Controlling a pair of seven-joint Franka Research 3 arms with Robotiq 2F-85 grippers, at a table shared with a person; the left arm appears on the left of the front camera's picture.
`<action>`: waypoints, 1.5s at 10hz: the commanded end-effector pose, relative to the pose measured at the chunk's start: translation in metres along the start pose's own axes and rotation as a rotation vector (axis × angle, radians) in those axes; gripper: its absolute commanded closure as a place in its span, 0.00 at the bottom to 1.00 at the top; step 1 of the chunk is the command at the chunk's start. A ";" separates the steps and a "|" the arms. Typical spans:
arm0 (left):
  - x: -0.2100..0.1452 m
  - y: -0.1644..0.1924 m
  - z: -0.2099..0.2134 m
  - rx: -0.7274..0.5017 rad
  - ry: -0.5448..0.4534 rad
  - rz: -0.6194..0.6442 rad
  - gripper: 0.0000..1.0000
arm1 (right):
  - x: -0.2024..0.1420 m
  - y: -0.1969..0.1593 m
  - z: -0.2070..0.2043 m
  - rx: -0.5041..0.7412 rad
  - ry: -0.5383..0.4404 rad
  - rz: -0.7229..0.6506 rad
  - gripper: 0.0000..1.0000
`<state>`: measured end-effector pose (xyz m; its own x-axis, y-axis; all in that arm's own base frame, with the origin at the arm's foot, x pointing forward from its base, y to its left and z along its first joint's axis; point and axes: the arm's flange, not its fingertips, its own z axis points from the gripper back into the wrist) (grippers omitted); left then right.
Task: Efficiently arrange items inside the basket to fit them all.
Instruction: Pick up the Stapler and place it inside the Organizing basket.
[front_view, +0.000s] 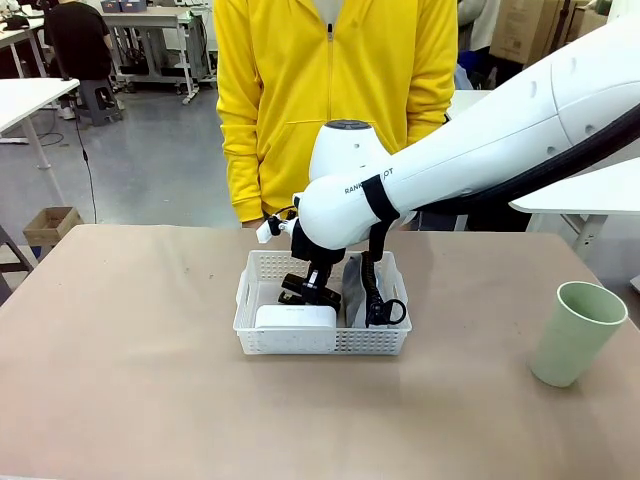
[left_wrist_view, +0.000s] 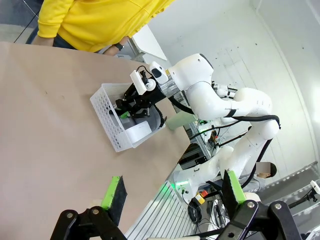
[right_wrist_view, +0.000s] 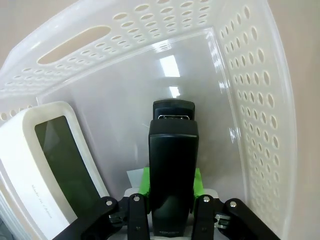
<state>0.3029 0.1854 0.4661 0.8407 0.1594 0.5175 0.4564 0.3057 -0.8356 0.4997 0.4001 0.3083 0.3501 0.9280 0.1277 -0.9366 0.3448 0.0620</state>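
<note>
The white lattice basket (front_view: 262, 337) sits mid-table. My right gripper (front_view: 304, 288) reaches down into it, shut on the black stapler (right_wrist_view: 173, 160), whose nose hangs just over the basket's floor (right_wrist_view: 125, 100). The small white box (front_view: 295, 317) stands on edge against the near left wall and appears at the left as box (right_wrist_view: 47, 160) in the right wrist view. The grey pouch (front_view: 354, 288) with its black strap (front_view: 388, 312) fills the basket's right side. The pale green cup (front_view: 575, 333) stands upright on the table at the right. My left gripper (left_wrist_view: 172, 192) hovers open, far from the basket (left_wrist_view: 111, 120).
A person in a yellow hoodie (front_view: 335, 90) stands at the table's far edge, right behind the basket. The right arm's white links (front_view: 480, 140) stretch over the table's right half. Bare tan tabletop (front_view: 120, 360) lies left of and in front of the basket.
</note>
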 end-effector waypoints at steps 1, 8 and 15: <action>0.001 -0.005 -0.001 -0.017 -0.018 0.000 0.00 | -0.005 -0.001 0.008 0.017 -0.020 0.029 0.63; 0.001 -0.005 -0.001 -0.017 -0.018 0.000 0.00 | -0.007 -0.001 0.004 0.022 -0.021 0.039 0.00; 0.001 -0.005 -0.001 -0.017 -0.018 0.000 0.00 | -0.089 0.004 0.104 -0.053 -0.217 -0.038 0.00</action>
<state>0.3027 0.1854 0.4664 0.8403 0.1597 0.5181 0.4569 0.3058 -0.8353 0.4975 0.3446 0.3775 0.3928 0.8880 0.2392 -0.9164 0.3997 0.0210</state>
